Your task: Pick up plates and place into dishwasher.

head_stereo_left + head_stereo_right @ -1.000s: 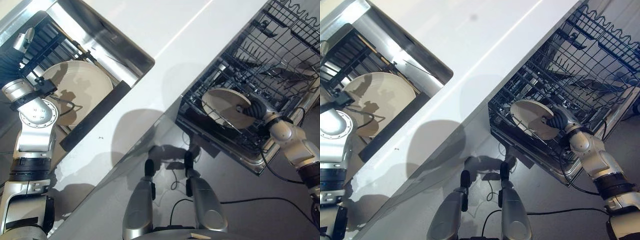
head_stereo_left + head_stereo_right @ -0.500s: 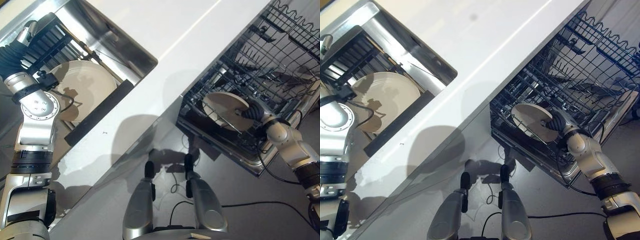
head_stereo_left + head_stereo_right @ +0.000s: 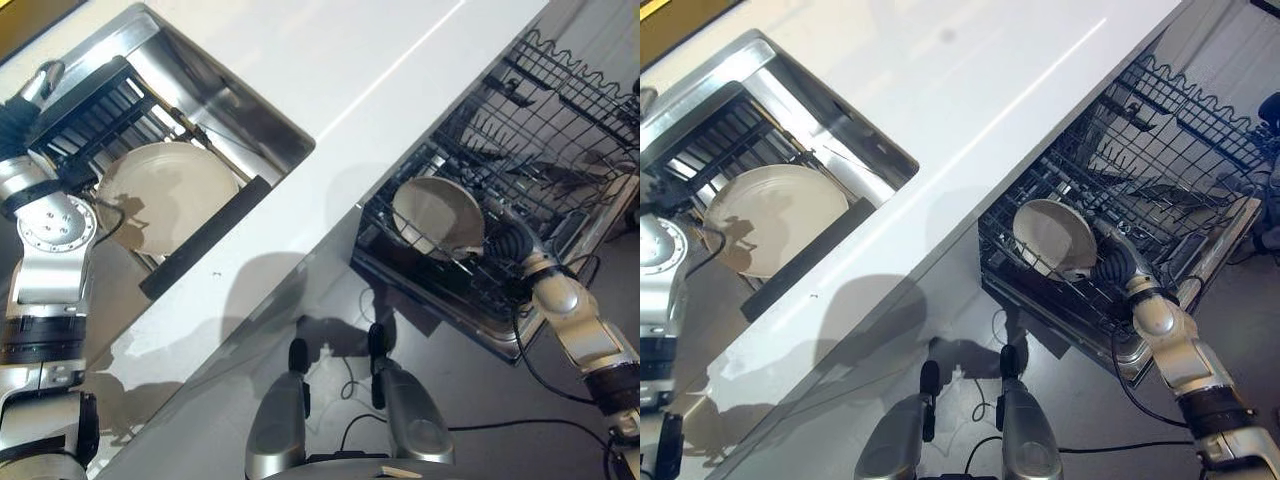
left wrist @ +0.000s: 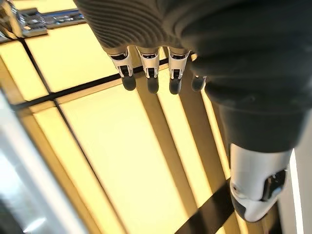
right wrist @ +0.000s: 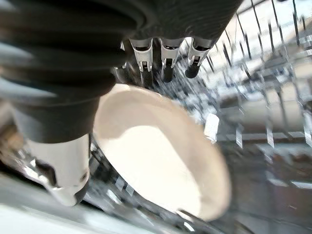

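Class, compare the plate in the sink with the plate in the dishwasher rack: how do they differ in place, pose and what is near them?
The sink plate lies in the steel sink on a black rack, almost flat; the rack plate stands tilted among the wires of the dishwasher rack. The sink plate is apart from the left hand, whereas the right hand is right at the rack plate's edge. Both are round, plain and cream.

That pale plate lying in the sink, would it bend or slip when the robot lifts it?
The plate looks rigid and glossy, so it probably won't bend but may slip. It looks ceramic, likely breakable if dropped against the steel sink.
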`<state>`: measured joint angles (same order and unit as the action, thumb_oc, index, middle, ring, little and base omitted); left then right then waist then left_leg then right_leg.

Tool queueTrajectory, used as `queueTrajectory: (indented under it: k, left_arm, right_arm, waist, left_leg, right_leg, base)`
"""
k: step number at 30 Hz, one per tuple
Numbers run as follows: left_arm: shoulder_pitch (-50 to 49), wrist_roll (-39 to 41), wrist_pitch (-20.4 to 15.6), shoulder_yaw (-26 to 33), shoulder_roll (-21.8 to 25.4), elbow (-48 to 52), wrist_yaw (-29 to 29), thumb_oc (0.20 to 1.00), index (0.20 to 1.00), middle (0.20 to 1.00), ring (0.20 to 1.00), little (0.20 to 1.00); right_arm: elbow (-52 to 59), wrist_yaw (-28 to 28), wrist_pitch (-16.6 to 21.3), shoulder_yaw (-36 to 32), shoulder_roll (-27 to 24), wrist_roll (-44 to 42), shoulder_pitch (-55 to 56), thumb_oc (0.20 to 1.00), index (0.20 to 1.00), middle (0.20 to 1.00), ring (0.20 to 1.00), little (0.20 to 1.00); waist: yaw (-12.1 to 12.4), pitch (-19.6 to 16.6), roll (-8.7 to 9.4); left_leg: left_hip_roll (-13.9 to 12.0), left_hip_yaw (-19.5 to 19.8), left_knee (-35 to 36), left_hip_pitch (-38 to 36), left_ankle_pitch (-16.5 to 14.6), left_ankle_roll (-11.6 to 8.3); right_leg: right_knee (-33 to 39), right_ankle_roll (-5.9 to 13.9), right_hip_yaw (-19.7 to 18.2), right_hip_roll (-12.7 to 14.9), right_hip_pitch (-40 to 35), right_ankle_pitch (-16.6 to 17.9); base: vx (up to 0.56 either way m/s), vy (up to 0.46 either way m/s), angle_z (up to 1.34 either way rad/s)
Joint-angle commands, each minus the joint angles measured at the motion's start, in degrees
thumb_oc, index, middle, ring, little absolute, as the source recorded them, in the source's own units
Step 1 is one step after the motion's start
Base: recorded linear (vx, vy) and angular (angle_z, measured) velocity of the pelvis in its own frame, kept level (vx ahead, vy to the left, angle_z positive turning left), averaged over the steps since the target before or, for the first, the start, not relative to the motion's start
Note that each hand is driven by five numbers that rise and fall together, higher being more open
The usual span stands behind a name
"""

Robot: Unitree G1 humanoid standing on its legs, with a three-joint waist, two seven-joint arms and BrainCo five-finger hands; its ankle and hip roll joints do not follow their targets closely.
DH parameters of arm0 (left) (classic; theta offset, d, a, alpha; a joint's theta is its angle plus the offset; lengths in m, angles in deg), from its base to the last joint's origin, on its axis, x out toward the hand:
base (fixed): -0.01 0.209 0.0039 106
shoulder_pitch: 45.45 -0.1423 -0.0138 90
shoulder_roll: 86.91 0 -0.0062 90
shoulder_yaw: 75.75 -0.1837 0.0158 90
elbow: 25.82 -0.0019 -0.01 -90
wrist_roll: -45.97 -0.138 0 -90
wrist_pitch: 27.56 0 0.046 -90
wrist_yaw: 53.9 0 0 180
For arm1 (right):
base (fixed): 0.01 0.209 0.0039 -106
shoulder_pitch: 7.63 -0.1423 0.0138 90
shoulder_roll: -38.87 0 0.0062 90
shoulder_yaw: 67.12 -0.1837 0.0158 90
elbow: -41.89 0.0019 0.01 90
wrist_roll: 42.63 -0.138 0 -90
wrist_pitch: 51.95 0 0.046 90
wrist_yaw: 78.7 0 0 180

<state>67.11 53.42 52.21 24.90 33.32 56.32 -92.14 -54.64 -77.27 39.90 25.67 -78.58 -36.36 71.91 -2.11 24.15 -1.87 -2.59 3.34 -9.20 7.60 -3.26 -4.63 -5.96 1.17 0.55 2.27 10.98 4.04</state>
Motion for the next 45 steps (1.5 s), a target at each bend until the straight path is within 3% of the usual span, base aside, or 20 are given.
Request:
queueTrajectory:
  k: [1,9,16,22,27,32,45]
  left_arm:
    - [-4.99,-3.43,-0.18,2.17,0.73,0.78,2.74,1.000,1.000,1.000,1.000,1.000]
    - [-9.57,-3.95,1.01,3.96,-1.54,0.58,7.87,1.000,1.000,1.000,1.000,1.000]
    - [-13.02,-6.47,4.16,4.21,-2.30,-0.72,11.99,1.000,1.000,1.000,1.000,1.000]
    - [-15.82,-8.76,5.24,4.39,-3.30,-2.23,11.66,1.000,1.000,1.000,1.000,1.000]
    - [-17.86,-10.13,7.13,3.57,-5.13,-1.74,14.58,1.000,1.000,1.000,1.000,1.000]
    - [-17.68,-8.34,9.97,0.50,-5.87,-3.52,17.25,1.000,1.000,1.000,1.000,1.000]
    - [-11.81,-10.56,13.69,-5.55,-2.37,-7.85,17.79,1.000,1.000,1.000,1.000,1.000]
  right_arm:
    - [4.69,0.24,3.36,-3.28,-2.14,-1.05,4.87,1.000,1.000,1.000,1.000,1.000]
    - [8.35,-2.24,4.08,-7.18,-2.34,-0.23,7.99,1.000,1.000,1.000,1.000,1.000]
    - [11.56,1.29,5.60,-11.24,-2.33,-2.20,9.80,1.000,1.000,1.000,1.000,1.000]
    - [17.15,4.42,10.57,-15.69,-1.63,-8.51,11.36,1.000,1.000,1.000,1.000,1.000]
    - [22.98,1.84,13.95,-17.76,-1.43,-15.81,11.84,1.000,1.000,1.000,1.000,1.000]
    - [25.87,1.26,15.99,-18.20,-2.82,-20.48,9.09,1.000,1.000,1.000,1.000,1.000]
    - [26.73,4.47,15.81,-15.88,-3.15,-20.90,3.71,1.000,1.000,1.000,1.000,1.000]
  waist:
    - [-0.48,-8.82,-0.07]
    - [-0.75,-11.68,-0.43]
    - [-0.99,-13.26,-1.18]
    - [-1.59,-14.23,-2.47]
    - [-1.94,-14.29,-3.91]
    - [-2.32,-13.03,-5.38]
    - [-2.53,-7.60,-4.84]
  left_leg:
    - [1.75,0.34,4.75,2.18,4.58,1.65]
    - [2.04,0.01,6.53,-1.29,4.22,1.84]
    - [2.29,-0.15,6.92,-3.12,3.90,1.91]
    - [2.81,-0.14,6.94,-4.28,3.52,1.97]
    - [3.47,-0.39,6.10,-4.57,3.14,1.90]
    - [4.59,-0.82,4.79,-3.76,2.71,2.16]
    - [7.18,-2.95,-1.14,3.14,1.84,4.15]
  right_leg:
    - [-7.07,1.29,-0.74,0.33,-2.64,-10.62]
    - [-5.80,1.62,-0.66,0.79,-5.30,-10.82]
    - [-5.75,1.95,-0.34,1.43,-6.69,-11.09]
    - [-6.01,2.21,-0.60,2.03,-7.12,-11.47]
    - [-6.67,2.38,-0.86,2.83,-7.03,-11.93]
    - [-7.68,2.86,-1.37,3.99,-5.48,-12.04]
    - [-11.69,3.99,-2.64,5.57,1.79,-10.47]
  base:
    - [0.13,0.094,-0.02]
    - [0.11,0.086,-0.02]
    - [0.10,0.072,0.01]
    - [0.11,0.123,0.02]
    - [0.13,0.190,0.02]
    - [0.10,0.214,0.01]
    - [0.03,0.098,-0.02]
